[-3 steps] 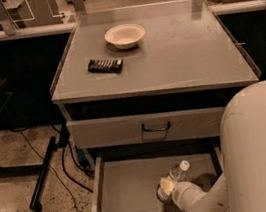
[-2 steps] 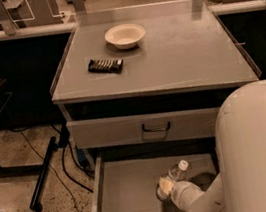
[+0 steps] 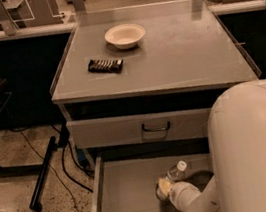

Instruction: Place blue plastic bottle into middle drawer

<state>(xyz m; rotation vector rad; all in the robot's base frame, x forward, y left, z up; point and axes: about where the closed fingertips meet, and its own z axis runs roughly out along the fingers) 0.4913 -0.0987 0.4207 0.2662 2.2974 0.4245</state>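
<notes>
The middle drawer [image 3: 122, 191] is pulled open below the cabinet, a wide shallow grey tray with a bare floor. The blue plastic bottle [image 3: 176, 172] is inside it at the right, tilted, its white cap up; only its neck and cap show. My gripper [image 3: 163, 190] is down in the drawer right at the bottle's lower part. My white arm covers the bottle's body and the drawer's right side.
A white bowl [image 3: 124, 35] and a dark wrapped snack bar [image 3: 105, 65] lie on the cabinet top [image 3: 185, 53]. A closed drawer front with a dark loop handle [image 3: 156, 127] is above the open drawer. A black pole and cables lie on the floor at left [image 3: 45, 173].
</notes>
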